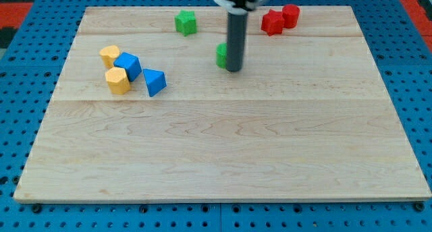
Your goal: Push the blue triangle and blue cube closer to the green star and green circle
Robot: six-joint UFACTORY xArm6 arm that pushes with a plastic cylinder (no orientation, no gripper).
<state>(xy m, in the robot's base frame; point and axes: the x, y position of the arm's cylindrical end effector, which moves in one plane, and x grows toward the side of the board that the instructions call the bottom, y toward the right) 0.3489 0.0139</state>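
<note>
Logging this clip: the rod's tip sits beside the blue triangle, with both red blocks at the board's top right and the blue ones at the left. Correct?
Not quite. In the camera view my tip sits beside the green circle, not the blue triangle, which lies far toward the view's left. The rest holds.

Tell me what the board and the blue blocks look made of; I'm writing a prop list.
The board looks like pale wood with a matte finish: grain lines and plank seams run across it. The blue cube and blue triangle have flat, even colour with no grain showing, so painted wood or plastic; the view cannot settle which.
</note>
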